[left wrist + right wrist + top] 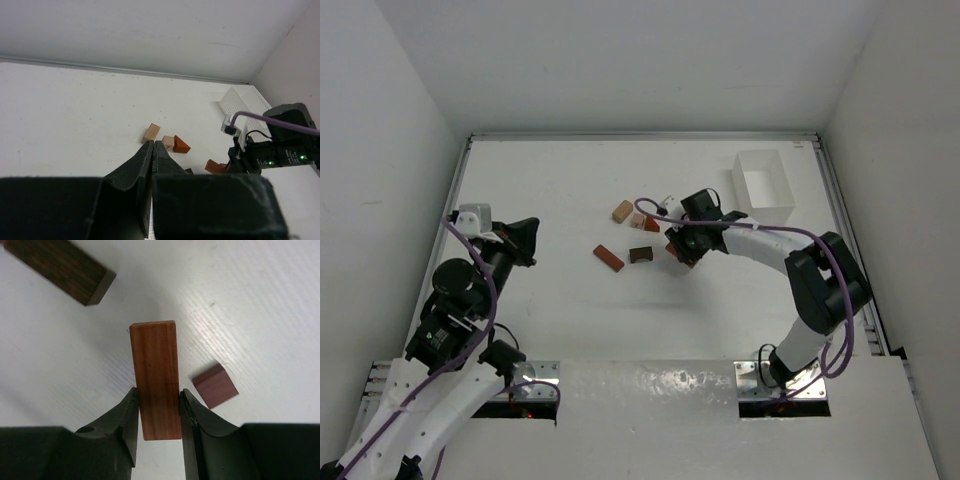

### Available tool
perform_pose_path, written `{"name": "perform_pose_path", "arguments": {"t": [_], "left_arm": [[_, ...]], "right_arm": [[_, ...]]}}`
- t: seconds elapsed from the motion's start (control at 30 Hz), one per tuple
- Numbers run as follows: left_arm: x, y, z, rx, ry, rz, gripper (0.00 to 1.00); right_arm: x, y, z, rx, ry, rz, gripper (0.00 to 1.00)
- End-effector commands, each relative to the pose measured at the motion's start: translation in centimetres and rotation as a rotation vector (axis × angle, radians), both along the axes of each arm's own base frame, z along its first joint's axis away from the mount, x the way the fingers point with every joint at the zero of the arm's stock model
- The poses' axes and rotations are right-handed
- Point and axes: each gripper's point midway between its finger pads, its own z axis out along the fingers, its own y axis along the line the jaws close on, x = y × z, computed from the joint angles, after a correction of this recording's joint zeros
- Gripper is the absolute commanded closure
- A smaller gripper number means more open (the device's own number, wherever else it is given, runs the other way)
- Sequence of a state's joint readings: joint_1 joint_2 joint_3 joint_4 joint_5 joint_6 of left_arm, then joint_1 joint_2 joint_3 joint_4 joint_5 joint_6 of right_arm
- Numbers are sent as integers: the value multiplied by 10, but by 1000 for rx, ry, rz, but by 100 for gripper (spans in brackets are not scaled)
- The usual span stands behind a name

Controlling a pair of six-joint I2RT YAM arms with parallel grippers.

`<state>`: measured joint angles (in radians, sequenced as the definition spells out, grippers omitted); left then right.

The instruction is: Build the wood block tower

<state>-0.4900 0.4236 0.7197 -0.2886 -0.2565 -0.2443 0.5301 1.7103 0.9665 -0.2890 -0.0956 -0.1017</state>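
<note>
**Pick-up step.** The right gripper pinches a red bar by its long sides. The bar is held up off the table, left of the box. The left gripper is closed and empty, far left of the box. No tower stands yet. Next move: carry the bar on and pick a base block. Count, top view: six blocks (two tan, three reddish, one dark) and one box.

White arm shells, chunky black joints, loopy purple cables, black wedge-shaped fingers, couple of green LEDs on one wrist, shiny base plates.
</note>
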Motion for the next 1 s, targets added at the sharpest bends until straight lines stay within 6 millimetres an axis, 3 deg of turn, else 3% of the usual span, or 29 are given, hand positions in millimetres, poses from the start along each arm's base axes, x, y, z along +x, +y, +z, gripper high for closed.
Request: {"name": "perform_pose_path", "arguments": {"t": [0.0, 0.13, 0.33, 0.57, 0.97], "left_arm": [[2, -1, 8, -18, -30, -4, 100], [-2, -3, 15, -39, -54, -34, 100], [-9, -6, 23, -60, -87, -79, 100], [-22, -4, 32, -89, -126, -98, 100], [-42, -1, 44, -119, -175, -115, 99]], "right_arm": [[21, 5, 41, 93, -83, -174, 82], [27, 21, 55, 231, -77, -366, 82], [30, 34, 55, 243, -109, -544, 83], [30, 64, 60, 257, -130, -602, 84], [26, 88, 47, 256, -98, -655, 83]]}}
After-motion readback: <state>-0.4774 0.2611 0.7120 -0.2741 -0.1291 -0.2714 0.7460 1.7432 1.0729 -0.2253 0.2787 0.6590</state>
